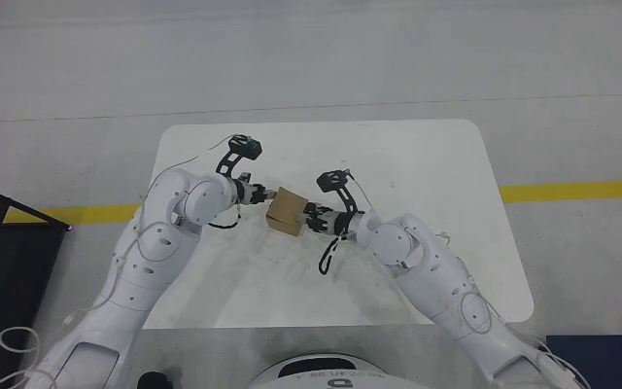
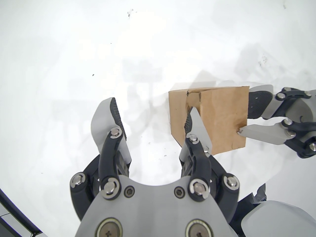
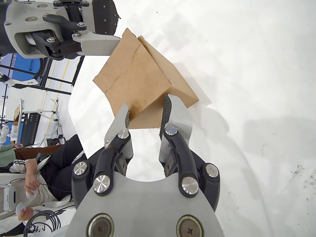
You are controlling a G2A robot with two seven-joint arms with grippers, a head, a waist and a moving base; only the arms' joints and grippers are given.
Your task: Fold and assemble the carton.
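Observation:
A small brown carton [image 1: 287, 211] sits partly folded near the middle of the white table [image 1: 408, 165]. My right gripper [image 3: 148, 113] is shut on one lower corner of the carton [image 3: 140, 80], with a wall between its fingers. In the left wrist view the right gripper [image 2: 247, 118] clamps the carton's [image 2: 219, 119] far edge. My left gripper [image 2: 153, 119] stands open on the opposite side, one fingertip [image 2: 191, 117] touching the carton's end flap and the other finger off over bare table. The left gripper [image 3: 117, 29] meets the carton's upper corner in the right wrist view.
The table's rounded edge [image 3: 74, 92] runs well away from the carton on the left arm's side. A black frame [image 1: 24, 219] stands on the floor beside the table's left edge. Open tabletop lies to the right [image 1: 447, 214] and front.

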